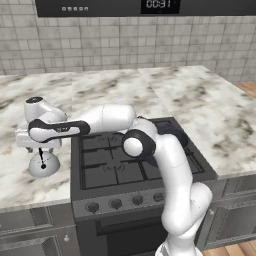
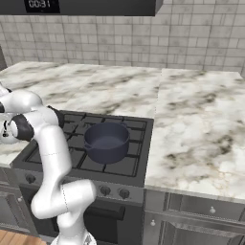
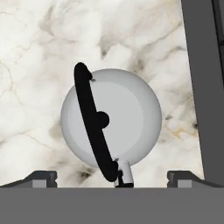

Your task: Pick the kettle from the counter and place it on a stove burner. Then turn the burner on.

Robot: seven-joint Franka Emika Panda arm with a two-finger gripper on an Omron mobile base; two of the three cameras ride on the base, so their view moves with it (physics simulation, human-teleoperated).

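The kettle (image 1: 44, 165) is a small silvery dome with a thin black upright handle, standing on the white marble counter (image 1: 115, 90) just left of the cooktop. My gripper (image 1: 41, 150) hangs directly above it, open, pointing down. In the hand view the kettle (image 3: 131, 113) lies centred below, its black handle (image 3: 89, 118) running almost lengthwise between my two fingertips (image 3: 41, 178), which stand wide apart and touch nothing. The nearest stove burner (image 1: 107, 169) is at the front left of the cooktop, to the kettle's right.
A dark blue-grey pot (image 2: 106, 141) sits on the grates on the right side of the cooktop. Round knobs (image 1: 116, 203) line the stove front. The cooktop's dark edge (image 3: 199, 87) runs close beside the kettle. A tiled wall backs the counter.
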